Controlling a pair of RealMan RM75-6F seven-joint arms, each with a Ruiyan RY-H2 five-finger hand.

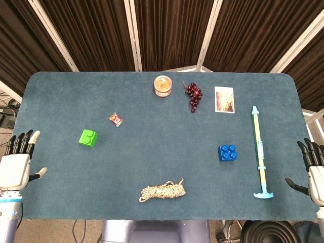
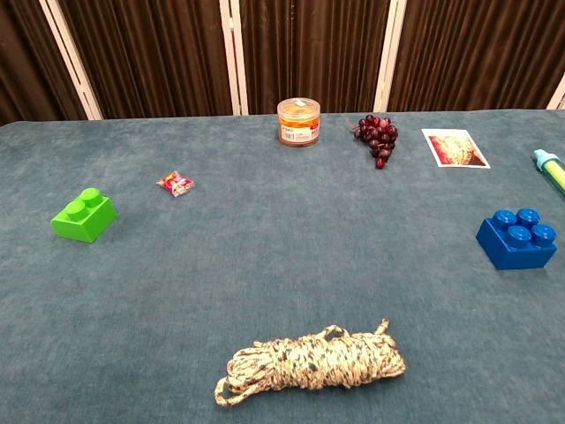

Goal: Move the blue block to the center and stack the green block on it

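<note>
The blue block [image 1: 227,152] [image 2: 517,237] sits on the right part of the teal table [image 1: 152,167]. Far to the left lies the green block [image 1: 88,137] [image 2: 84,215]. My left hand [image 1: 16,162] hovers off the table's left edge, fingers spread and holding nothing. At the far right edge my right hand [image 1: 313,169] is likewise spread and empty. Both hands stay well apart from the blocks. Neither hand shows in the chest view.
A coiled rope [image 1: 163,191] [image 2: 309,363] lies near the front centre. An orange-lidded jar [image 1: 162,85], dark grapes [image 1: 194,96], a picture card [image 1: 224,99] and a small candy wrapper [image 1: 116,119] sit toward the back. A long teal-and-yellow pump [image 1: 259,152] lies right of the blue block.
</note>
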